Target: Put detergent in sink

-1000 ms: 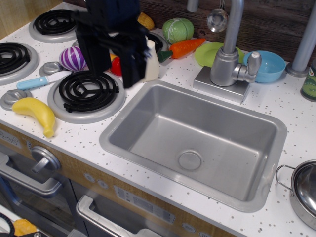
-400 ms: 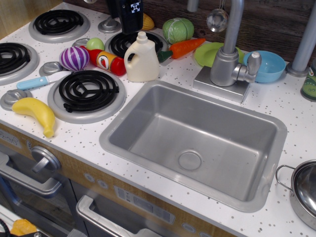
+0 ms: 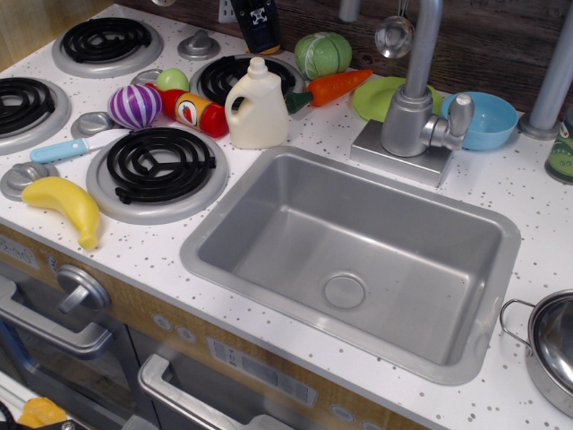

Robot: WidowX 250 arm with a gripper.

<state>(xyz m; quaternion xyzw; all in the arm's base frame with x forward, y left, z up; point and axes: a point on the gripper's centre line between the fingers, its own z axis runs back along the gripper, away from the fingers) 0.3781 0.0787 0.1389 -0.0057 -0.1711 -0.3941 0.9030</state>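
Observation:
The detergent (image 3: 257, 108), a cream-white toy jug with a loop handle, stands upright on the counter just beyond the far left corner of the sink (image 3: 269, 210). The sink is a silver-grey basin with a round drain (image 3: 345, 290) and holds nothing. My gripper (image 3: 261, 34) shows only as a black tip at the top edge, behind and above the jug and apart from it. Its jaws are cut off by the frame, so I cannot tell how they stand.
A red and yellow toy bottle (image 3: 192, 112) lies left of the jug, with a purple onion (image 3: 134, 106) beside it. A carrot (image 3: 336, 87) and a cabbage (image 3: 322, 54) lie behind. The faucet (image 3: 412, 107) stands at the sink's far edge. A banana (image 3: 67, 204) lies front left, a steel pot (image 3: 553, 349) front right.
The arm, which hung over the jug and the burner a second ago, has pulled back to the far edge. The jug stands uncovered and unmoved.

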